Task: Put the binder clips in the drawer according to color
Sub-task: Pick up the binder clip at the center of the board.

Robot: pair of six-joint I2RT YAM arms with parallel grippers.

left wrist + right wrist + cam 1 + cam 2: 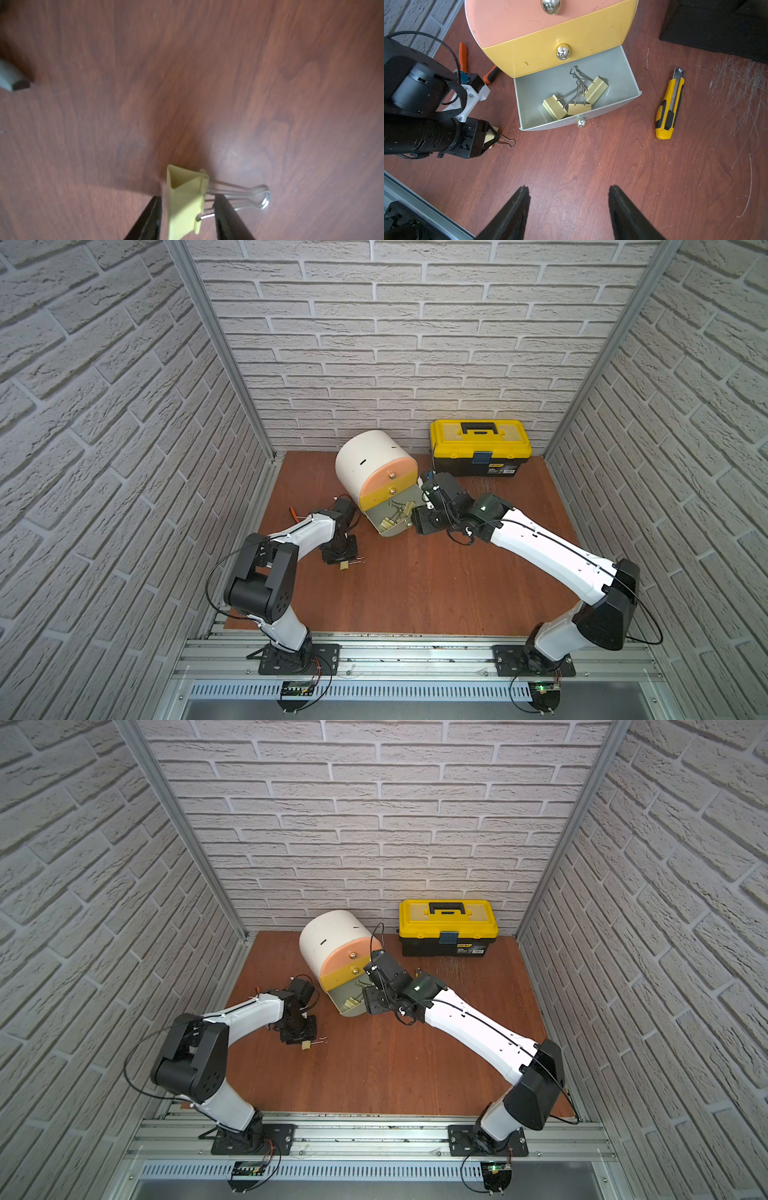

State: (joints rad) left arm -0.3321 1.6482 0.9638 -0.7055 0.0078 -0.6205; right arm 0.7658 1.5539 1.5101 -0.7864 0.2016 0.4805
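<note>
A pale yellow binder clip (185, 199) lies on the wooden table (415, 580), its silver handles pointing away from the left arm. My left gripper (187, 197) is low over it with one finger on each side. The jaws are narrow but open, with a thin gap beside the clip body (345, 565). The white drawer cabinet (370, 460) stands at the back with its bottom grey drawer (623, 68) pulled out. Three yellow binder clips (578, 109) lie inside. My right gripper (568, 187) hovers open and empty just in front of that drawer.
A yellow-and-black toolbox (480, 443) stands against the back wall to the right of the cabinet. A yellow utility knife (669, 108) lies on the table beside the open drawer. Orange-handled pliers (463, 54) lie to the left of the cabinet, behind the left arm.
</note>
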